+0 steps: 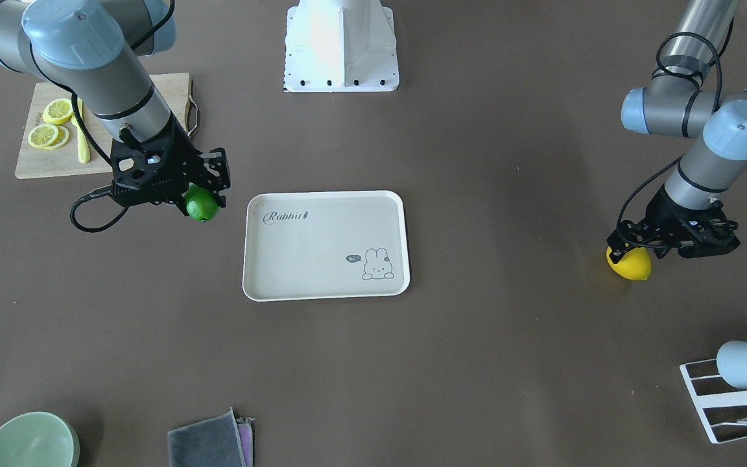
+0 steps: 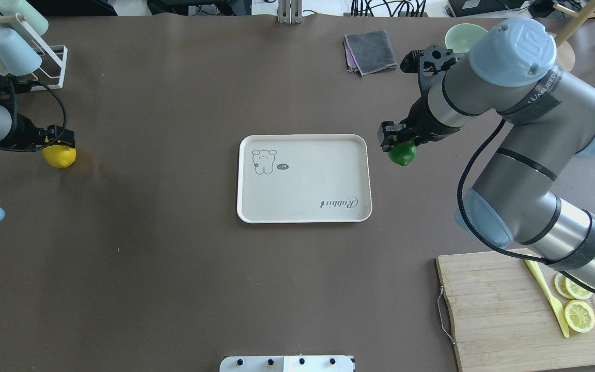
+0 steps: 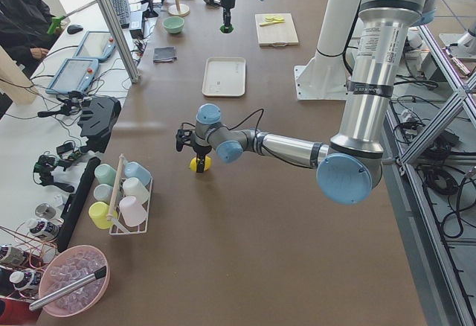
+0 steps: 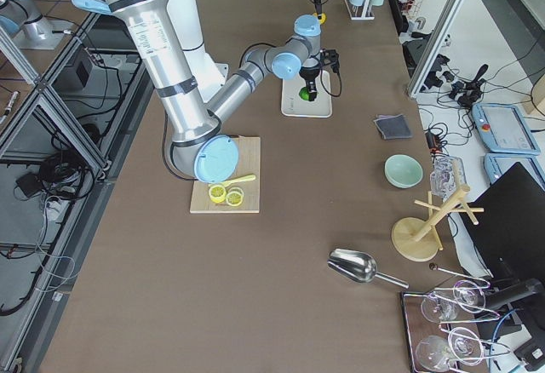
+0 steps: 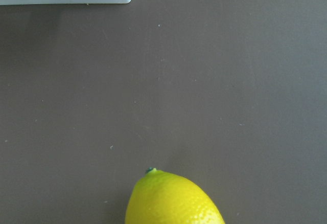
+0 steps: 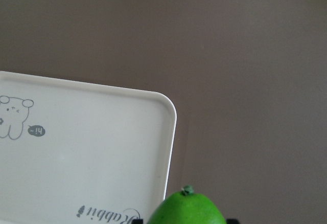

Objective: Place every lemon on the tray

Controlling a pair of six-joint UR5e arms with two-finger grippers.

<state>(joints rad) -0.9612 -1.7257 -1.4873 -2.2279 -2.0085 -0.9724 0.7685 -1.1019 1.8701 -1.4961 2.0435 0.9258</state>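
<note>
The cream tray (image 1: pixel 321 259) with "Rabbit" lettering lies mid-table, nothing on it; it also shows in the overhead view (image 2: pixel 302 196) and the right wrist view (image 6: pixel 76 147). My right gripper (image 1: pixel 203 198) is shut on the dark green lemon (image 1: pixel 201 205), holding it above the table just beside the tray's short edge (image 2: pixel 402 153) (image 6: pixel 186 209). My left gripper (image 1: pixel 629 254) sits down over the bright yellow lemon (image 1: pixel 631 264) far from the tray and is wide open.
A wooden cutting board (image 1: pixel 43 165) with lemon slices (image 1: pixel 49 126) and a yellow knife lies behind my right arm. A cup rack (image 1: pixel 736 389) stands near the yellow lemon. A green bowl (image 1: pixel 26 441) and a grey cloth (image 1: pixel 208 444) lie at the far edge.
</note>
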